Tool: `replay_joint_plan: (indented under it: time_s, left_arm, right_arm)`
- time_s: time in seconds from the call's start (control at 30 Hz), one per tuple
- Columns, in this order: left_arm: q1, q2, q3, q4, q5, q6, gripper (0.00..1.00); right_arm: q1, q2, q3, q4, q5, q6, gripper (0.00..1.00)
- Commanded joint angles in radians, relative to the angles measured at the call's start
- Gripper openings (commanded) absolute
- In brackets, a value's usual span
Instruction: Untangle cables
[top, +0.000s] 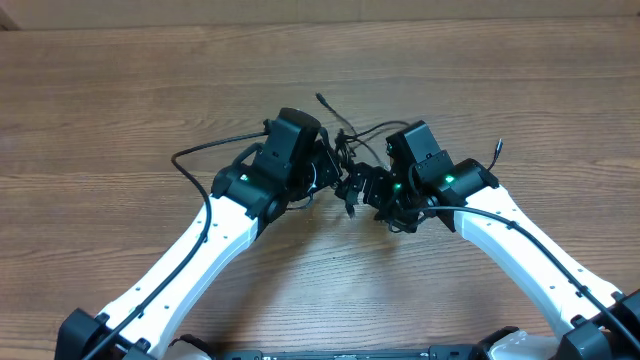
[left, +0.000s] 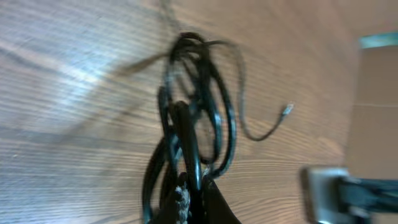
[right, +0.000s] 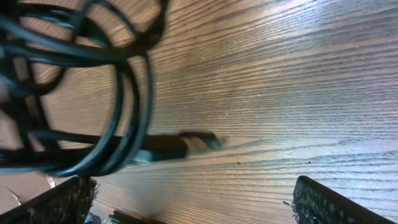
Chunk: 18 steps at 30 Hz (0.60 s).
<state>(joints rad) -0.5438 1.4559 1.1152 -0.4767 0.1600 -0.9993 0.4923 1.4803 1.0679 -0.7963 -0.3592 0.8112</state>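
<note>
The cables (top: 350, 160) hang as a black tangle above the wooden table between my two arms. One strand trails off right (top: 200, 150) and a plug end points away at the back (top: 322, 100). My left gripper (top: 325, 172) is at the tangle's left side. In the left wrist view it (left: 193, 190) is shut on a black strand, with the loops (left: 199, 106) bunched in front of it. A loose end with a silver-white tip (left: 286, 110) lies to the right. My right gripper (top: 372, 190) is at the tangle's right side. In the right wrist view it (right: 193, 199) is open wide and empty, with loops (right: 93, 93) and a plug (right: 186, 144) to its upper left.
Another thin cable end (top: 497, 150) sticks up beside the right arm. Part of the right arm (left: 336, 190) shows at the lower right of the left wrist view. A cardboard-coloured surface (left: 376, 99) borders the table there.
</note>
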Motion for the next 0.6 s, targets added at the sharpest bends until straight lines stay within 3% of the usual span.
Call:
replay_joint_plan:
  time_s: [0.0,0.3,0.57]
  left_arm:
    - [-0.006,-0.073,0.02,0.029,0.021,-0.03,0.04]
    - [-0.006,-0.122,0.02,0.037,0.024,-0.04,0.04]
    - [-0.006,-0.126,0.02,-0.045,-0.099,-0.01,0.04]
  right_arm:
    - [-0.002,0.003,0.011,-0.003,0.029,-0.001,1.0]
    - [-0.002,0.003,0.011,-0.014,0.056,-0.002,1.0]
    - [-0.003,0.003,0.011,0.032,-0.068,0.0,1.0]
